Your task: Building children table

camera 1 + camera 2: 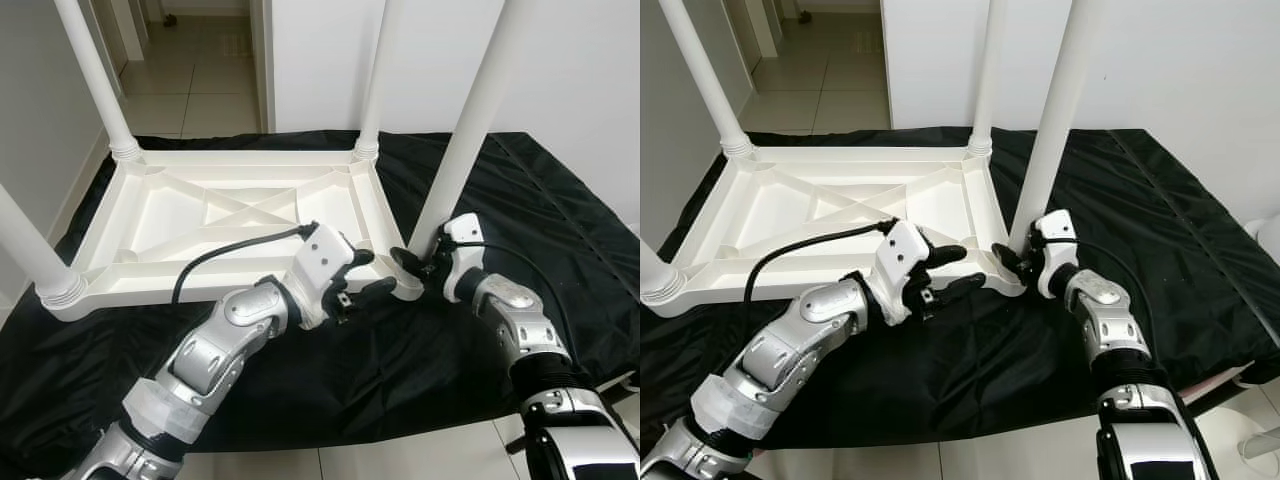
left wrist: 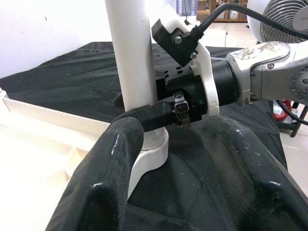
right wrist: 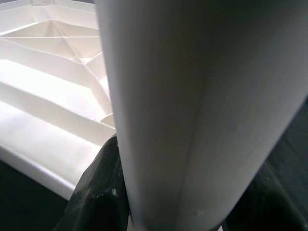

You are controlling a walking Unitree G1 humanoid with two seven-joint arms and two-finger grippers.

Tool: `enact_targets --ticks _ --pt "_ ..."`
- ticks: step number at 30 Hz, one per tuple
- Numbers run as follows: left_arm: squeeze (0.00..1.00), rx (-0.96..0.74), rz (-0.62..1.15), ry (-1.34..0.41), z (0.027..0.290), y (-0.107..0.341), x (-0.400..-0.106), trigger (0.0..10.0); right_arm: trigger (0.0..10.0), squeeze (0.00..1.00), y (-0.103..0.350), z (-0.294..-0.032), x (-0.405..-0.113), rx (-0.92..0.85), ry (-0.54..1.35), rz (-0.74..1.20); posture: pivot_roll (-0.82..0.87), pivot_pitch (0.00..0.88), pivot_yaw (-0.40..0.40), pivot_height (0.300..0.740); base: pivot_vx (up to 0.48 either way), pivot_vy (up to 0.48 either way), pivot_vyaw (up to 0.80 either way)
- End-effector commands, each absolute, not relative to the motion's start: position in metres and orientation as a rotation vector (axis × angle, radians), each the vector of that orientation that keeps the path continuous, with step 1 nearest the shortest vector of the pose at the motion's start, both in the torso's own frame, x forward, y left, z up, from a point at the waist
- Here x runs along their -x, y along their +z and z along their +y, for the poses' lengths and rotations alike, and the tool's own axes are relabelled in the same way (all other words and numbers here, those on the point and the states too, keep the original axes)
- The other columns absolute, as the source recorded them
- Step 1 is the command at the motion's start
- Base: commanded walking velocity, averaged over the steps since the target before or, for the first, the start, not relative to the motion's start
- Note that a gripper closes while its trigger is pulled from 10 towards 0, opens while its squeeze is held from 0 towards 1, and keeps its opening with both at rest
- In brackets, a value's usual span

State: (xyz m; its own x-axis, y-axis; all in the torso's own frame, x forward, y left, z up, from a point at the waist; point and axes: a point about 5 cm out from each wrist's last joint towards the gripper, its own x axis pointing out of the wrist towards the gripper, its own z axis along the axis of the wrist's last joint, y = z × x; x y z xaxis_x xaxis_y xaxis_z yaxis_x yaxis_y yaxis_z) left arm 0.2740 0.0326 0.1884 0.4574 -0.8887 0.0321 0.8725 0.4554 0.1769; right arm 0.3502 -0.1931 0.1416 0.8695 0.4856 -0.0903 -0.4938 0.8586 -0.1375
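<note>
- Upturned white children table top (image 1: 215, 215) lies underside-up on a black sheet (image 1: 560, 200) spread over a table; ribs and cross-bracing face up.
- Four white legs stand up from the corners: far-left leg (image 1: 95, 75), far-right leg (image 1: 380, 75), near-left leg (image 1: 30, 250), near-right leg (image 1: 470, 120).
- Step in hand, my read: seating the last leg, the near-right one, into its corner socket (image 2: 151, 156).
- Right claw (image 1: 420, 262) is clenched round the base of that leg just above the socket; the right wrist view looks straight along the leg with a black finger (image 3: 98, 192) against it.
- Left claw (image 1: 362, 278) hovers just beside the same corner, fingers spread and released, grasping nothing; one fingertip (image 2: 113, 144) sits near the socket collar.
- Cannot tell whether the leg is fully home in the socket.
- Next move probably calls for twisting or pressing the leg down while the left claw steadies the frame edge, keeping the leg upright so it doesn't bind.
</note>
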Motion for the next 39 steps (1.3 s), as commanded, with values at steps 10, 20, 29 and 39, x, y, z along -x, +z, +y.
enact_targets --ticks 10,20,29,39 --pt "0.0 -0.196 -0.093 -1.123 0.032 0.178 -0.276 10.0 10.0 0.0 0.127 -0.193 -0.339 0.058 0.195 0.096 -0.09 0.0 0.016 0.74 0.0 0.0 0.0" --pt "0.0 -0.238 -0.09 -1.113 0.028 0.176 -0.281 10.0 10.0 0.0 0.123 -0.183 -0.319 -0.066 -0.154 0.08 -0.12 0.0 0.04 0.74 0.0 0.0 0.0" --pt "0.0 -0.241 -0.091 -1.076 0.027 0.178 -0.29 10.0 10.0 0.0 0.13 -0.162 -0.299 -0.116 -0.409 0.011 -0.14 0.0 0.052 0.74 0.0 0.0 0.0" --pt "0.0 -0.239 -0.105 -1.067 0.029 0.178 -0.291 10.0 10.0 0.33 0.131 -0.17 -0.295 -0.116 -0.442 0.013 -0.14 0.0 0.043 0.74 0.0 0.0 0.0"
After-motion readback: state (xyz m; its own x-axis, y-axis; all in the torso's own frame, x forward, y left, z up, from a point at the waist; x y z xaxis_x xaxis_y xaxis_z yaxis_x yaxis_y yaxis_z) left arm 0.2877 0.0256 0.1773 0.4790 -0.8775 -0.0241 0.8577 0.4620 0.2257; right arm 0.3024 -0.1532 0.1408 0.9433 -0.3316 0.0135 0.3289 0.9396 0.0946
